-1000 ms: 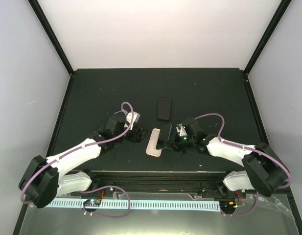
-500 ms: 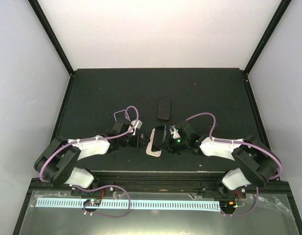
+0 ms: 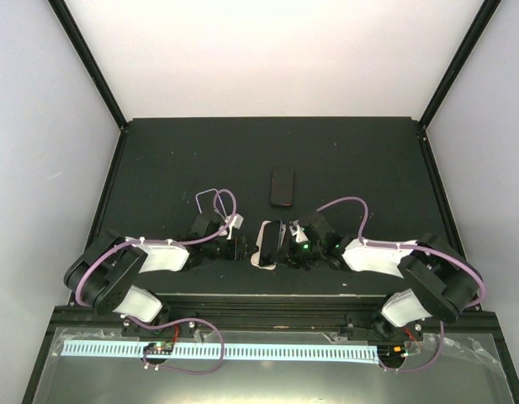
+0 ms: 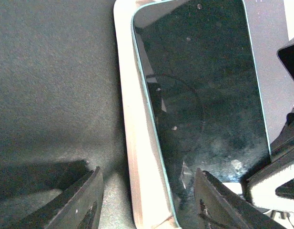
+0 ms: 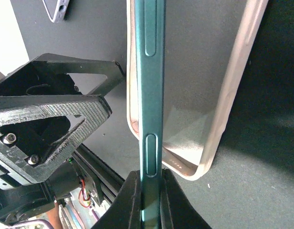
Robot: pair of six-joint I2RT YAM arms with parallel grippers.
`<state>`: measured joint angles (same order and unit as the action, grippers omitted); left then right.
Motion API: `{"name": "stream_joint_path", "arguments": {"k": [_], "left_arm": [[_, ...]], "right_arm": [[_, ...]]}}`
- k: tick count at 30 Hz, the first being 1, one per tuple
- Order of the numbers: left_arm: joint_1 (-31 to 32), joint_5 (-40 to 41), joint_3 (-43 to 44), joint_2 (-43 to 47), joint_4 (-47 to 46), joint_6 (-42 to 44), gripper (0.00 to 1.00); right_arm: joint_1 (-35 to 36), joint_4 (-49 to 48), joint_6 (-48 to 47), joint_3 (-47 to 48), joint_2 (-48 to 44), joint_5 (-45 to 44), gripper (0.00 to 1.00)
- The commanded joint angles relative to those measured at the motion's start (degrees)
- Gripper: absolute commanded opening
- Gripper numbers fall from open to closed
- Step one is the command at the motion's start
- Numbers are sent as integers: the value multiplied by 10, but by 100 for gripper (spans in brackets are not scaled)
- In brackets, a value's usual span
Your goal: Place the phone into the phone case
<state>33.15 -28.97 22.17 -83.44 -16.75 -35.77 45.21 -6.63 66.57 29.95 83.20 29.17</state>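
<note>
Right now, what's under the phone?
The beige phone case lies under the phone, which the right gripper pinches by its edge, tilted. The case's left rim and grey inside show; the table beneath the case is covered.

Fixed overhead view of the whole table (image 3: pixel 200 160); both wrist views close on the phone (image 4: pixel 199 109), opposite sides.

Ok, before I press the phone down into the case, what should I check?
1. Right hand grip on phone: ok, shut on its edge.
2. Phone over phone case: ok, overlapping it.
3. Phone seated flat: not ok, tilted, one case rim exposed.
4. Left hand open astride the case rim: ok.
5. Left hand touching the case: cannot tell.
</note>
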Motion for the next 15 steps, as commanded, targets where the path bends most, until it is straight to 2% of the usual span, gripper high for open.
{"name": "stream_joint_path", "arguments": {"k": [1,6,15], "left_arm": [[13,-28,-9,-24,-38,-35,51],[29,-45,-15,-48,-75,-55,38],[50,-26,-29,-19,-69,-71,32]], "right_arm": [[7,-5,-26,9,26,18,4],[6,-82,-20,-2,72,52,4],[6,-119,11,-14,91,72,6]]}}
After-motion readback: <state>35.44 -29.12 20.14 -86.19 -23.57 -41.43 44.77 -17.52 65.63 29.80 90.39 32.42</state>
